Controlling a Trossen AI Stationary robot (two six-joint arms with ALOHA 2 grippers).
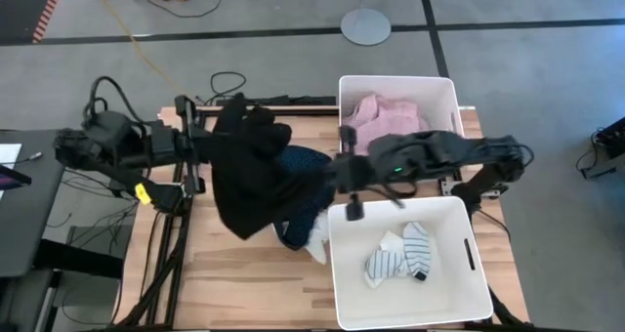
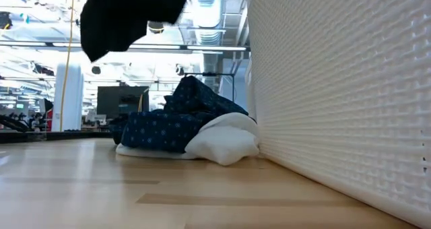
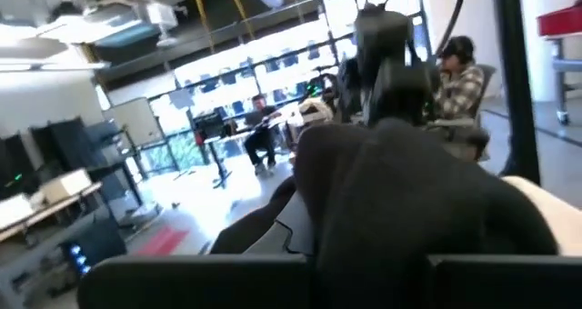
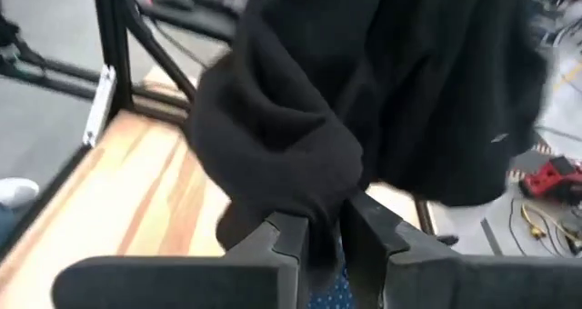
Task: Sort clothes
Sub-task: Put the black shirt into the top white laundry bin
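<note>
Your left pincer (image 1: 203,148) is clenched on the black garment (image 1: 249,171), holding it up off the surface (image 1: 244,283) so it hangs clear of the navy garment (image 1: 301,164) lying there. Your right pincer (image 4: 323,241) sits at the black garment's far edge, its fingers (image 4: 282,241) slightly parted with a fold of the cloth between them. Pink garment (image 1: 386,117) lies in the far bin (image 1: 449,93); striped socks (image 1: 405,254) in the near bin (image 1: 469,273).
</note>
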